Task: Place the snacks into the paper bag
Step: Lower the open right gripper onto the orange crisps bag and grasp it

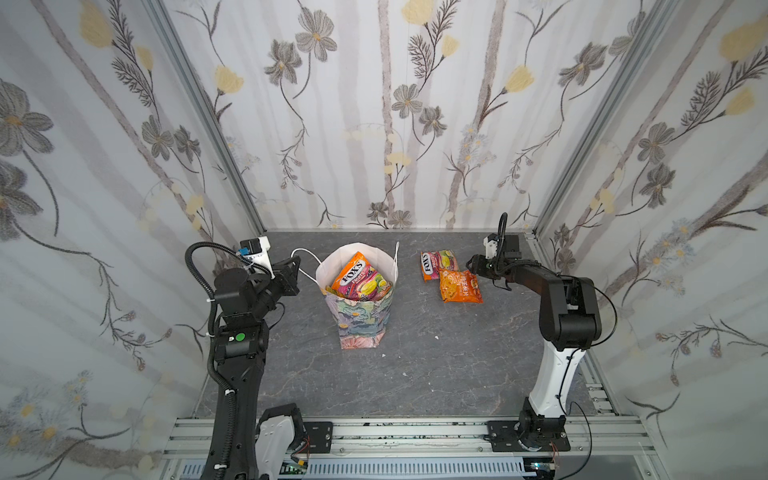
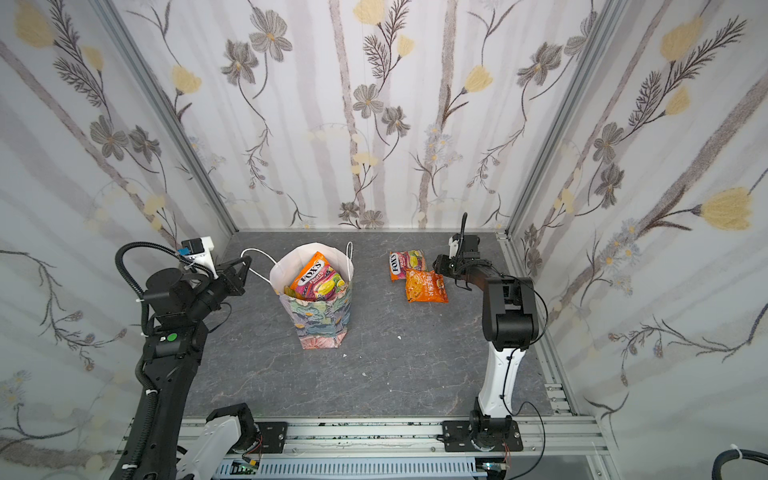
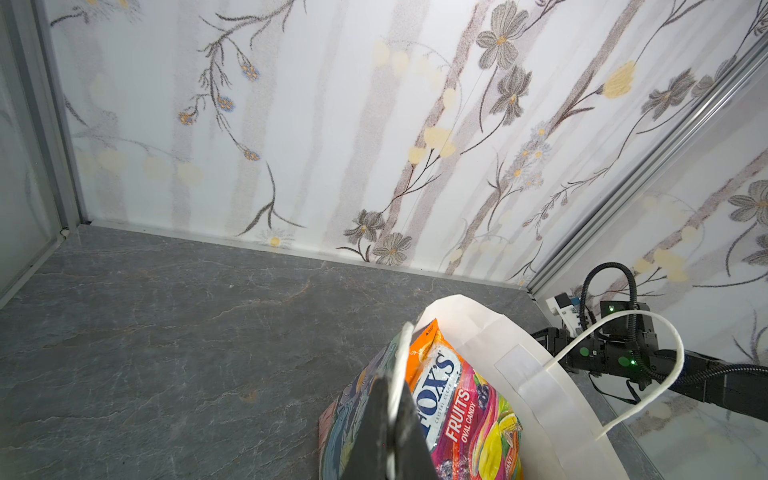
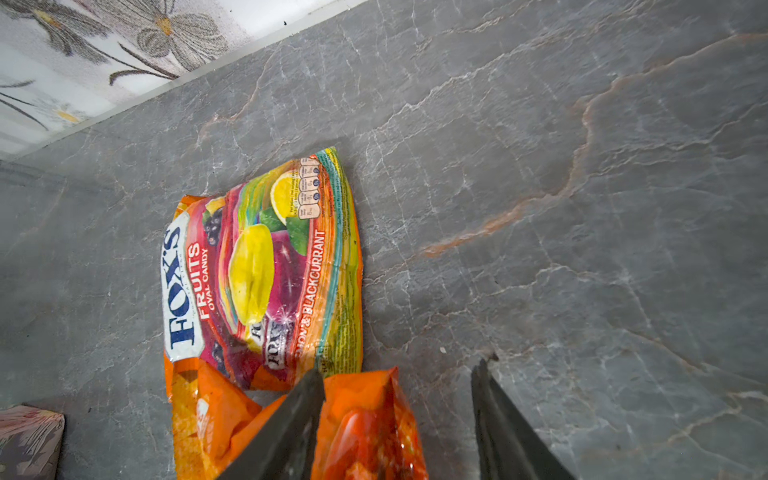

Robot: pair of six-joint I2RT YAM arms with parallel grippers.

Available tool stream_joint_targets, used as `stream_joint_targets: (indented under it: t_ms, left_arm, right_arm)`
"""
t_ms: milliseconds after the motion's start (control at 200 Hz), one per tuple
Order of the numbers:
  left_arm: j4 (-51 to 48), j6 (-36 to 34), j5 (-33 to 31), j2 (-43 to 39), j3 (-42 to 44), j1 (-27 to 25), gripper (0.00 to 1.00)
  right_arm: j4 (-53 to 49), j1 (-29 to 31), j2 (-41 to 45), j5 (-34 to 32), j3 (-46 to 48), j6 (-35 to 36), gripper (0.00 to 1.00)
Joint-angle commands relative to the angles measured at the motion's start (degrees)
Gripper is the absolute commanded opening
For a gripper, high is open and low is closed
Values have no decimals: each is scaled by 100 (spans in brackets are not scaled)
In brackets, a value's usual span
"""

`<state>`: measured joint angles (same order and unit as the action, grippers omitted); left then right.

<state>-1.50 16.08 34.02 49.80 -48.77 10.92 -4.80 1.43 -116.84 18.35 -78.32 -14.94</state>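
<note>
Inside paper bag (image 1: 360,326): "FOX'S FRUITS" pouch (image 1: 358,277).

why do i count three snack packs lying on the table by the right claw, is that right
Not three but two: the FOX'S pack and the orange pouch lie on the table by the right claw, as both top views show.

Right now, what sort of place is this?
Probably a robot recording booth: floral-printed wall panels in aluminium frames, a grey stone-look tabletop, left arm and right arm bolted to a metal rail.
</note>
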Motion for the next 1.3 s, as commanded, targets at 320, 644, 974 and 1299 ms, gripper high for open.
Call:
stream_joint_targets:
  t_ms: [320, 644, 974, 1299]
  left_arm:
    - [189, -78, -89, 11, -82, 13, 0]
    - [194, -86, -97, 1, -86, 15, 0]
    - [185, -87, -105, -9, -89, 16, 0]
    - [185, -87, -98, -10, -88, 16, 0]
  right_arm:
    - [265, 17, -234, 190, 10, -163, 53]
    - [341, 39, -278, 230, 36, -219, 41]
    - [384, 56, -219, 235, 45, -253, 3]
    - [502, 81, 488, 313, 239, -317, 0]
